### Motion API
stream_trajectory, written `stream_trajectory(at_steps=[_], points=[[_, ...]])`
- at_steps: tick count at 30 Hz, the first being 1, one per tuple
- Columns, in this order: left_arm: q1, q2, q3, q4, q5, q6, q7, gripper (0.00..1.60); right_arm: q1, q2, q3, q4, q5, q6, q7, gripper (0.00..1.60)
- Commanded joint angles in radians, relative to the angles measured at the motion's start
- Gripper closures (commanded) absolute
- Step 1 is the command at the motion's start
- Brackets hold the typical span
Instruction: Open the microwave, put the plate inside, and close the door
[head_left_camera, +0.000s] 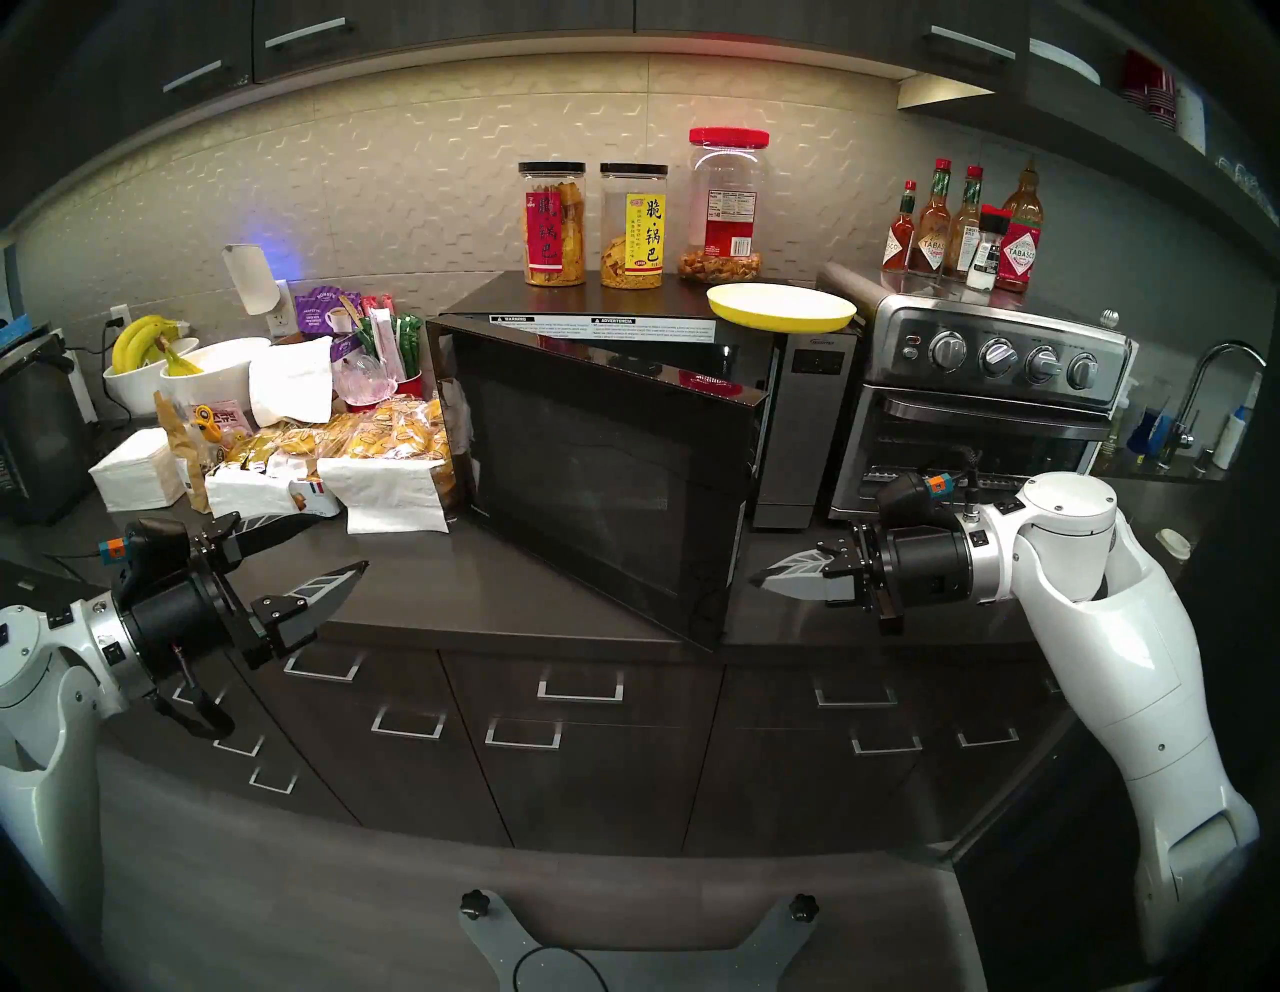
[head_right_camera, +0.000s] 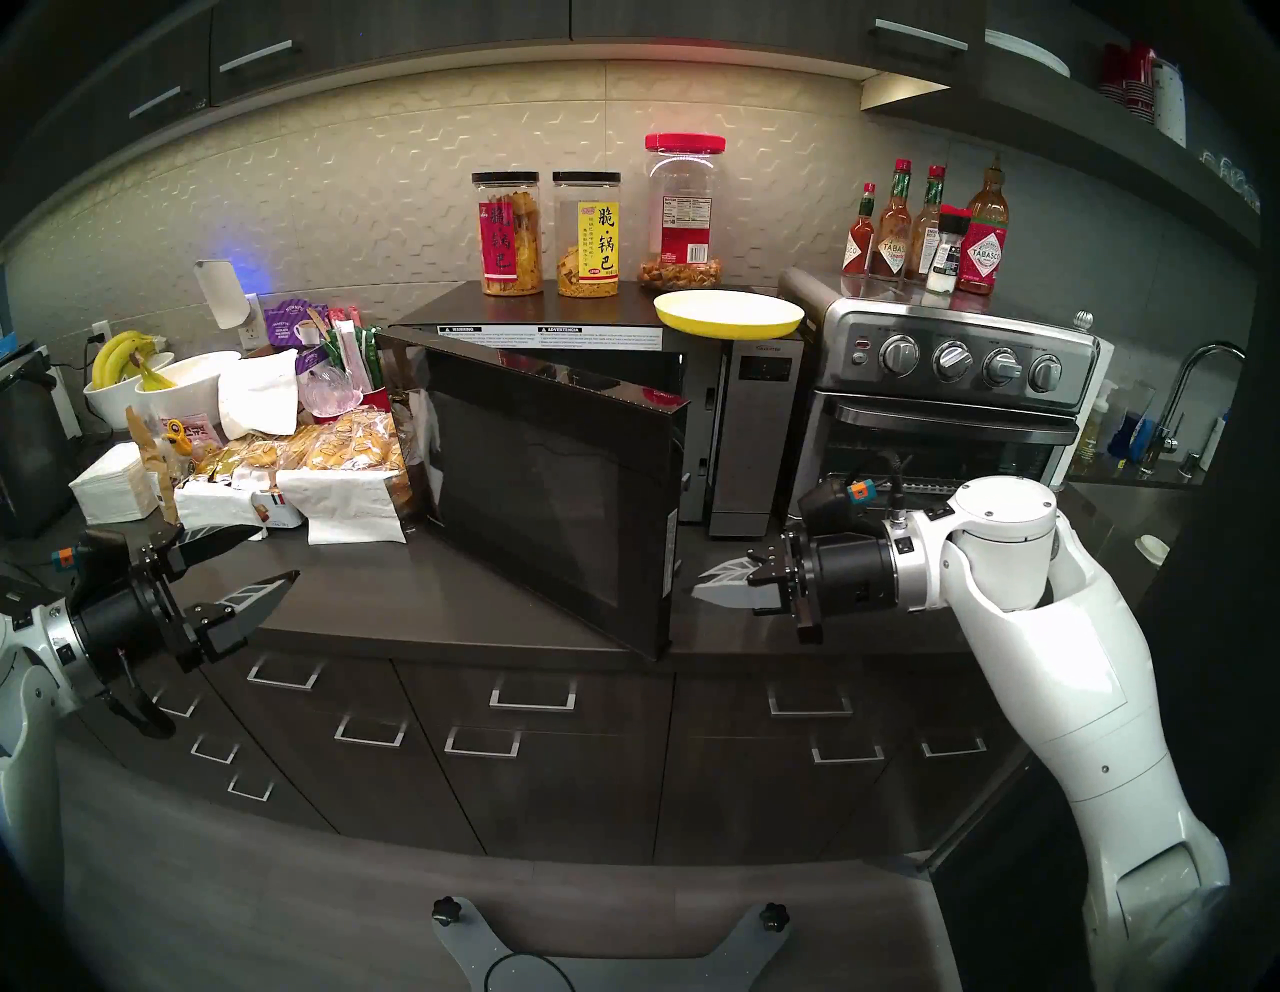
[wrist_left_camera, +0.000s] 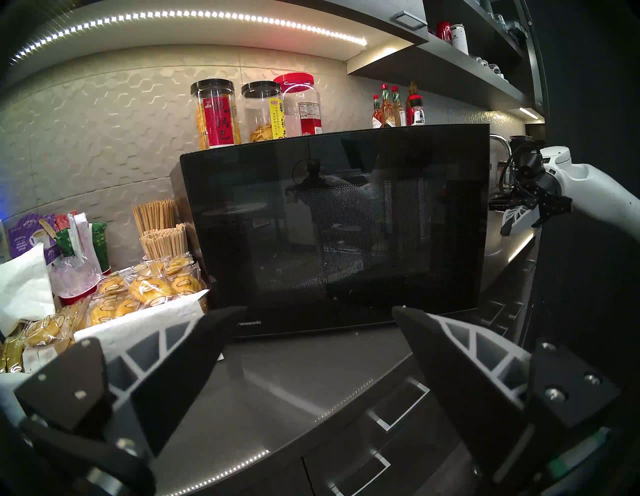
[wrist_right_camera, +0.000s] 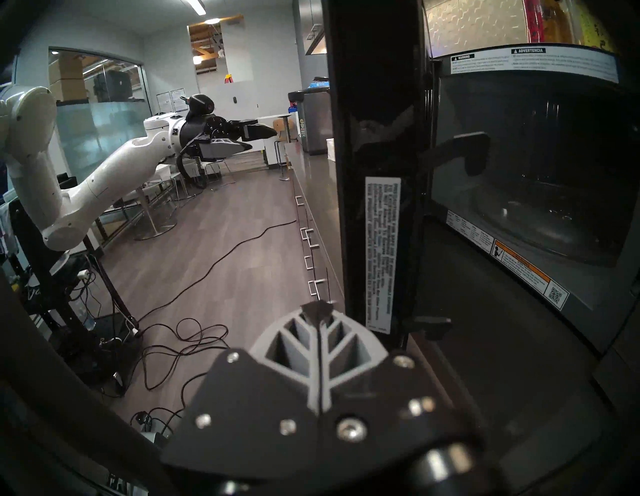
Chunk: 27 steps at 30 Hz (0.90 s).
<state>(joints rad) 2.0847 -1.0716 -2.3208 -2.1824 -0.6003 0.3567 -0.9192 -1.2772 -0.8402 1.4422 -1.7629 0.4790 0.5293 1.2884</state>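
Just left of the pinched-together, empty right claw (head_left_camera: 762, 576), the door (head_left_camera: 596, 478) ajar.

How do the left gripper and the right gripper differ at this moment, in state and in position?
The left gripper is open, its fingers spread wide; the right gripper is shut, fingers pressed together. The left gripper hangs out in front of the door, on its glass side; the right gripper sits close to the door's free edge, beside the open microwave. Both are empty and point roughly level, toward each other.
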Motion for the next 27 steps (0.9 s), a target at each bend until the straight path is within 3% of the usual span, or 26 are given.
stream_trajectory(at_steps=[1, 17, 27], points=[[0.000, 0.003, -0.007, -0.007, -0.001, 0.003, -0.002, 0.00, 0.107, -0.039, -0.034, 0.050, -0.028, -0.021, -0.017, 1.60], [0.000, 0.002, -0.007, -0.007, -0.001, 0.003, -0.002, 0.00, 0.245, -0.055, -0.053, 0.203, -0.071, -0.034, 0.013, 1.60], [0.000, 0.002, -0.007, -0.007, -0.001, 0.003, -0.003, 0.00, 0.203, -0.097, -0.087, 0.147, -0.083, -0.031, 0.001, 1.60]])
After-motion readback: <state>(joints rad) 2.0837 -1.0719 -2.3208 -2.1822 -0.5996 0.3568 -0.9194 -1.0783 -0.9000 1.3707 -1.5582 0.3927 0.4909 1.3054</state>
